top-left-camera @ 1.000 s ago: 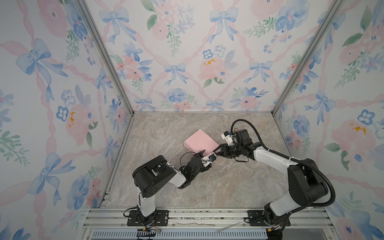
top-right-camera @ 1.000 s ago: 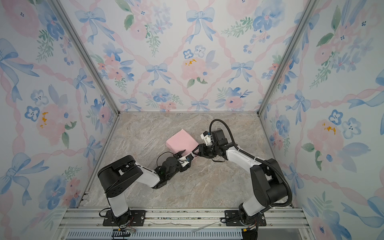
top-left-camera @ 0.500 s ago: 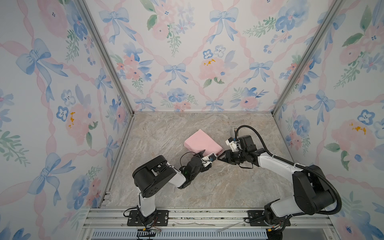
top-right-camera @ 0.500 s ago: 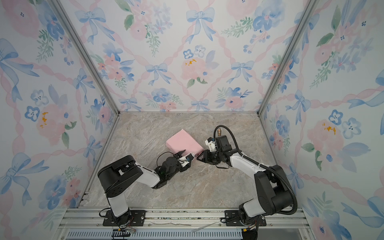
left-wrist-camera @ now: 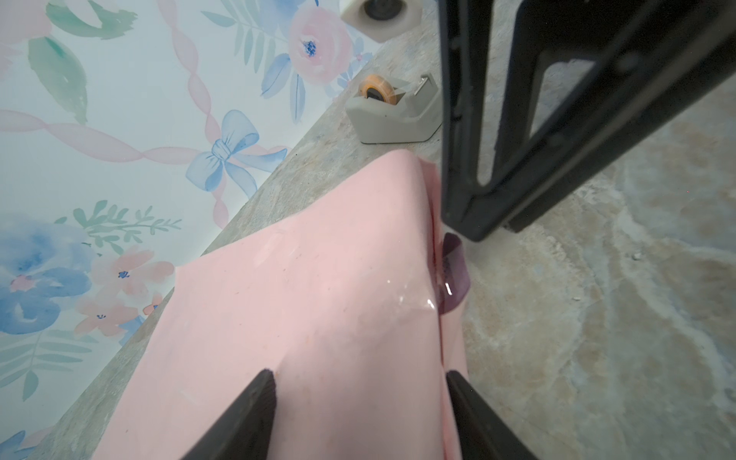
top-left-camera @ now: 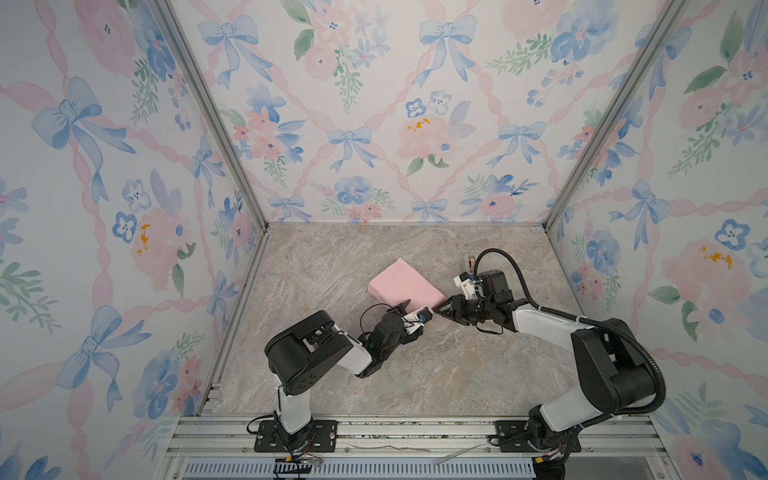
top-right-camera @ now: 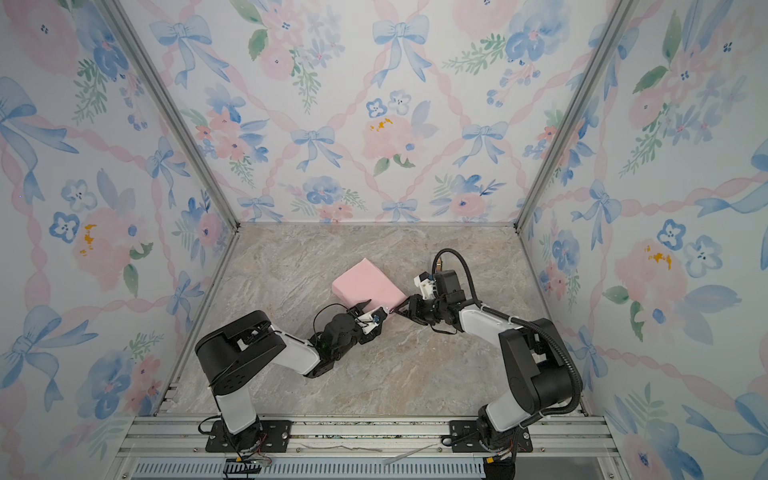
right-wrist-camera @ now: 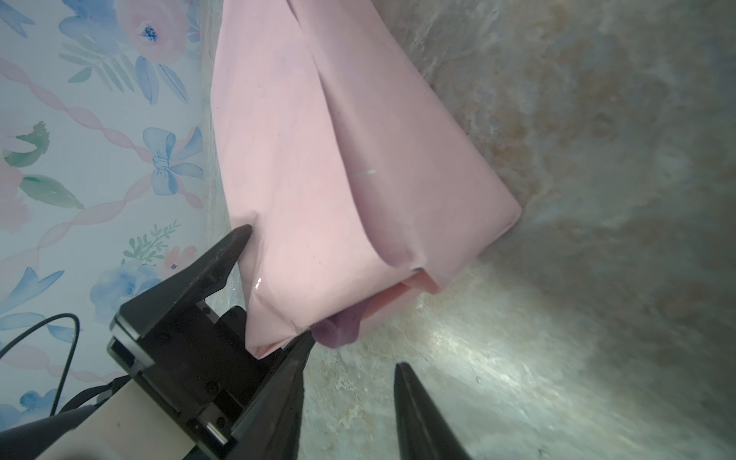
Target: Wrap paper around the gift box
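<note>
Left wrist view: the left pincer (left-wrist-camera: 360,382) clasps the paper (left-wrist-camera: 318,298) at the end of the wrapped gift box that faces away from the tape dispenser (left-wrist-camera: 394,115), spanning it from side to side. The gift box itself is fully covered and not visible. It lies in its wrap on the surface (left-wrist-camera: 597,318), near the tape dispenser but not touching it.

Over the last second the right pincer (top-left-camera: 439,309) has swung away from the tape dispenser and down to that same end. Its jaws have narrowed and now stand part open with nothing between them. The left pincer and the wrapped gift box have not moved.

Judgement: the main wrap is complete and work has passed to the end fold. A lilac tab (right-wrist-camera: 336,330), the paper's other face, protrudes there just beside the right pincer. It is the likely next target for tucking or pinching before taping.

Paper: thin, pale pink outward and slightly glossy, with soft creases and one overlapping lengthwise seam. It forms a flat rectangular block with a loosely folded end.
Surface: matt, stone-patterned.
Tape dispenser: grey-beige wedge with an amber roll.
</note>
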You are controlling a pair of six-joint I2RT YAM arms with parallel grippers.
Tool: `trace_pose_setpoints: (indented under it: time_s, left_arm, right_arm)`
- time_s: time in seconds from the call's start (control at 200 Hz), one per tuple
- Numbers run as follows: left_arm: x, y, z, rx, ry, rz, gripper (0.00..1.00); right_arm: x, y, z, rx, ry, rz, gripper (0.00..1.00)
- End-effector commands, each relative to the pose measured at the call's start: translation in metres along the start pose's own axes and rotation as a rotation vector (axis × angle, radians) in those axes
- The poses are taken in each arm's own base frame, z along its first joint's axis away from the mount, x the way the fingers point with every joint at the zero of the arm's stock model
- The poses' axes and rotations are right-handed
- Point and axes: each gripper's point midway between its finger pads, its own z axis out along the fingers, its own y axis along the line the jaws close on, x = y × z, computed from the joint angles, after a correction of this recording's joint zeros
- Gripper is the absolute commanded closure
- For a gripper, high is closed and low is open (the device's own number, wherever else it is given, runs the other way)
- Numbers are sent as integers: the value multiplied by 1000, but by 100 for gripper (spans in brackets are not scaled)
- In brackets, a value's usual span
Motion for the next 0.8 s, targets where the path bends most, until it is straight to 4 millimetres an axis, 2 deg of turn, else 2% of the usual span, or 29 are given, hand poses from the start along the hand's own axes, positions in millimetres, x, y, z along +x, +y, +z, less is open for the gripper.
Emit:
trace_pose_setpoints:
  time_s: [0.0, 0.325, 0.795]
  left_arm:
    - [29, -28, -5, 99, 90, -2, 32]
    - [29, -28, -5, 98, 91, -3, 32]
    - [31, -28, -6, 97, 95, -3, 32]
  right_arm:
    - [-2, -2, 4, -35, 0, 25, 61]
    - [1, -7, 11, -44, 11, 43, 73]
    - [7, -6, 3, -46, 0, 59, 90]
